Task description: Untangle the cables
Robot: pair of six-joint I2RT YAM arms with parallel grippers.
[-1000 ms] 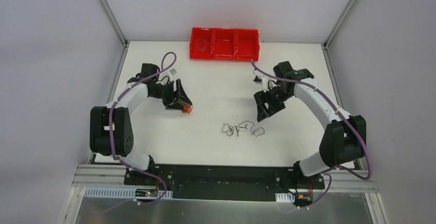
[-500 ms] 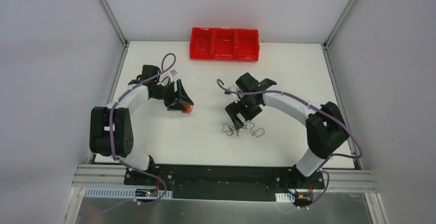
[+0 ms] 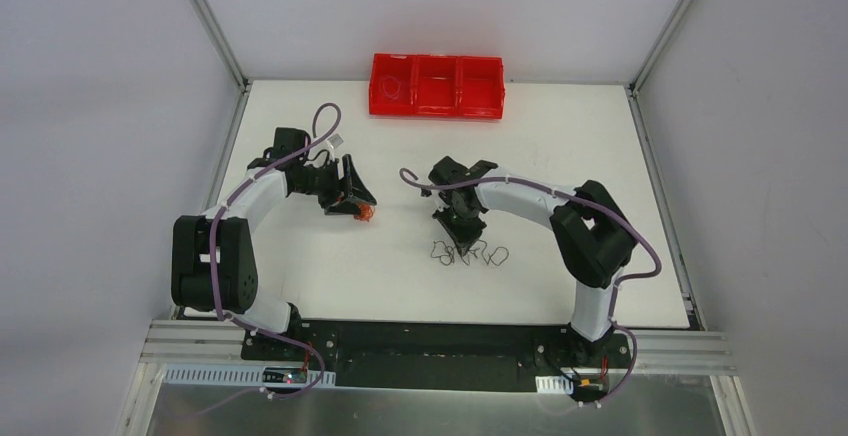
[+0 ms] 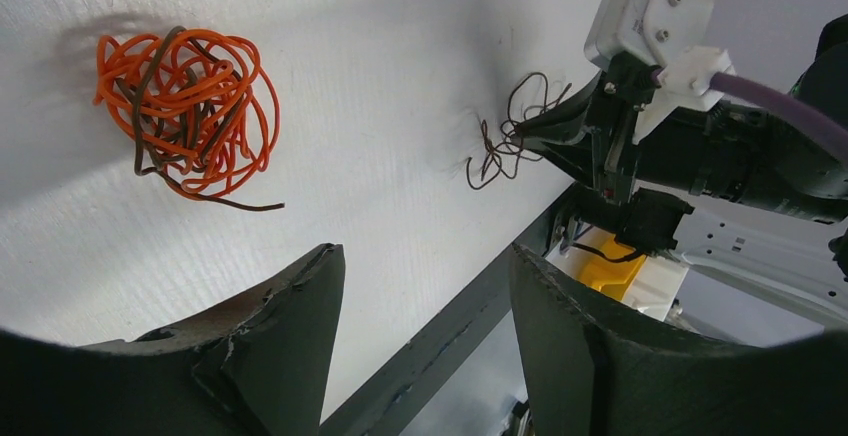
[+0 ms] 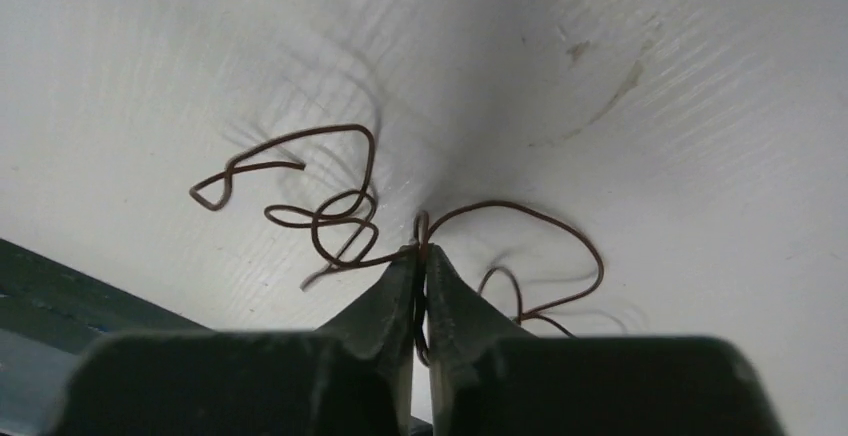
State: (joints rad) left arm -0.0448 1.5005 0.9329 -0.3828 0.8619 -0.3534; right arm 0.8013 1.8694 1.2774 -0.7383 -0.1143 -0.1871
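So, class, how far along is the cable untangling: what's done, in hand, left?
Done: one dark wire lies apart from the orange ball. In hand: the right gripper is shut on that wire. Left: the orange ball, a dark strand knotted in it, by the open left gripper.

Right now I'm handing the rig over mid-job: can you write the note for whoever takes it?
Left gripper: open, near the orange ball, not touching it.
Right gripper: shut on the dark wire lying on the table.
Done: one wire seems to sit in the red bin's left compartment.
Left: the ball is a knot of orange and dark strands; the dark wire is looped.
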